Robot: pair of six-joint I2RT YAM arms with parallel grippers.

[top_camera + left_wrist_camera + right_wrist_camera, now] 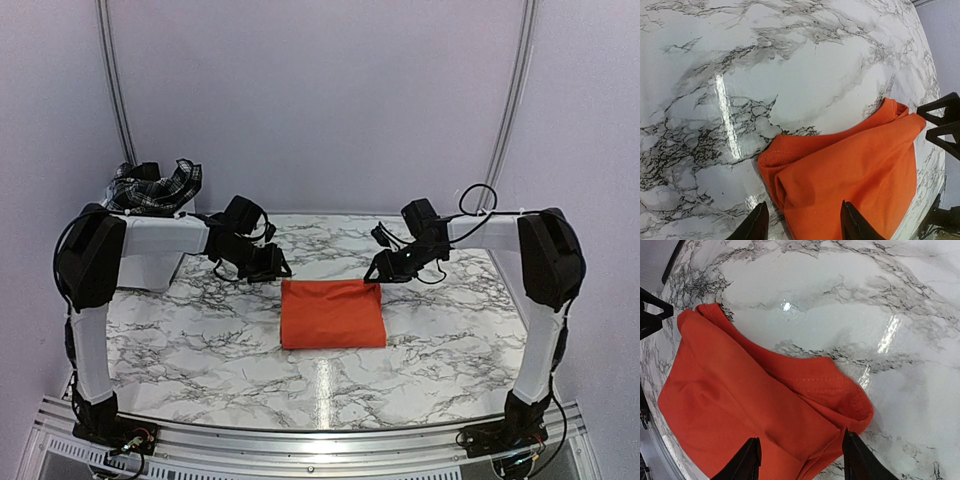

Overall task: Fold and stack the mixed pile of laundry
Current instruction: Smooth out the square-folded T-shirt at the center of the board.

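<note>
Marbled white table (200, 330) fills the top view, with pale walls behind it. An orange T-shirt (332, 314) lies folded into a neat rectangle near the middle of the table. My left hand (268, 265) hangs just over its far left corner and my right hand (385, 265) just over its far right corner. A black-and-white plaid piece (155, 187) is heaped at the far left, behind my left arm and well apart from the shirt.

From my left wrist, the orange T-shirt (855, 165) runs from the bottom edge up towards the right, its hemmed corner nearest me. The fingers of my left hand (803, 212) stand apart above that corner, with nothing clamped between them. My right hand (923, 121) shows at the shirt's other corner.

From my right wrist, the orange T-shirt (740, 390) spreads to the left, its collar fold close by. My right hand (800, 450) is also spread above the cloth, gripping nothing. My left hand (662, 317) peeks in at the left edge.
</note>
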